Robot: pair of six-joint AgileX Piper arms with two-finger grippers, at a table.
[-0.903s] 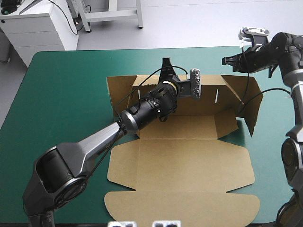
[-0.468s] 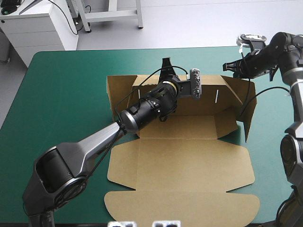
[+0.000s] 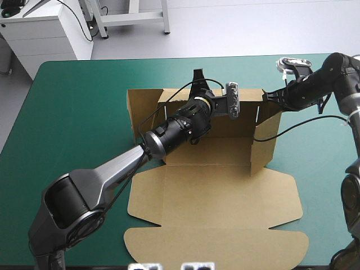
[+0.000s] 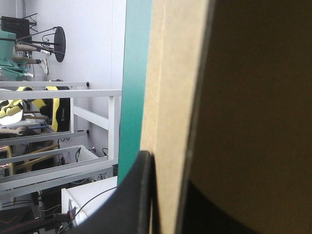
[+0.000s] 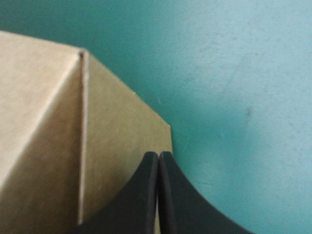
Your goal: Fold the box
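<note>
The brown box (image 3: 216, 194) lies mid-table with its back wall raised and its lid panels flat toward the near edge. My left gripper (image 3: 197, 75) reaches over the base and is shut on the top edge of the back wall (image 4: 165, 97), with the board between its black fingers (image 4: 139, 195). My right gripper (image 3: 270, 95) is shut at the box's far right corner, and its tip (image 5: 159, 156) rests against the outside of the right side wall (image 5: 122, 146). That wall (image 3: 264, 140) stands upright, swung in along the base.
Bare teal-green cover (image 3: 73, 112) stretches left of the box, with a narrower strip to its right (image 3: 320, 163). The left side wall (image 3: 135, 109) stands at the back wall's left end. The lid's rounded flap (image 3: 216, 247) nearly reaches the near edge.
My right gripper has moved left and down to the box's corner, swinging the right side wall in from its splayed position to upright. The left arm has held still.
</note>
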